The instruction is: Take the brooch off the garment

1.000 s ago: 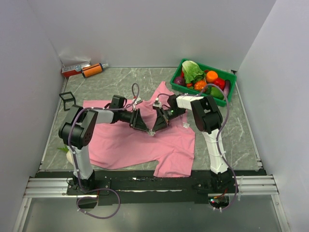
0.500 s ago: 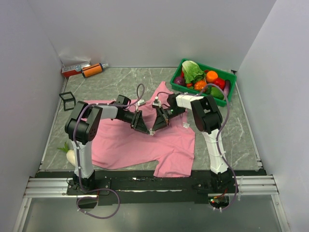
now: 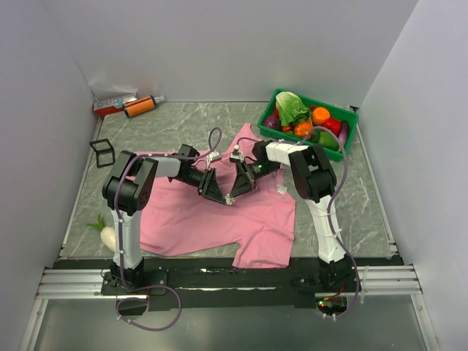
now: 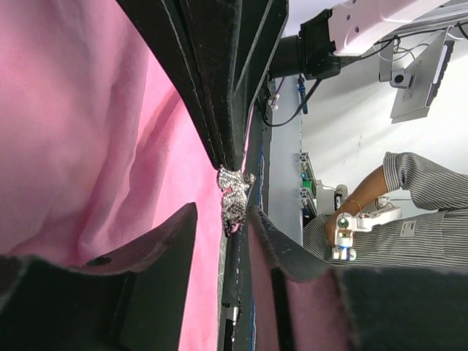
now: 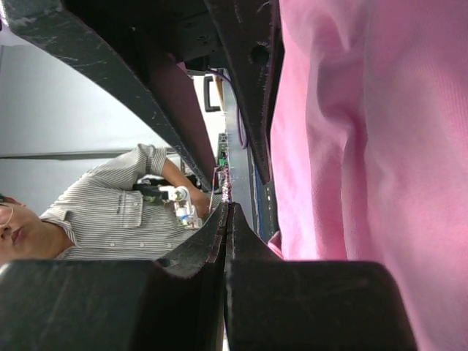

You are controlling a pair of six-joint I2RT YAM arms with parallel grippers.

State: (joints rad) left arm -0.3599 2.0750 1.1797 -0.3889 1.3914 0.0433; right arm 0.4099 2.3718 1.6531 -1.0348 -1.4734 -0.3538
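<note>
– So, where is the brooch, and what have you got of it?

– Near the middle of the garment (image 3: pixel 190 219), which lies spread on the table; my left pincer (image 4: pixel 221 212) stands partly open with the brooch (image 4: pixel 234 196) between its 2 fingers, neither pad pressing it as far as I can see; my right pincer (image 5: pixel 228 208) is closed tight, tips right at the brooch's upper end; whether they nip the brooch itself or only cloth beside it, I cannot tell.

– How will it handle?

– My guess: very light, hard and knobbly, so it may twist out of smooth pads; the fastening is hidden, and I judge it delicate; the cloth is soft and will lift and bunch with any pull; I would take the brooch across its glittering body, close to the cloth, while the other pincer holds the fabric just beside it.

– And the count?

– 1 brooch, 1 pink garment, 2 pincers, 4 fingers; off to the right, 1 green crate (image 3: pixel 352 131) of vegetables, too heaped to count.
</note>
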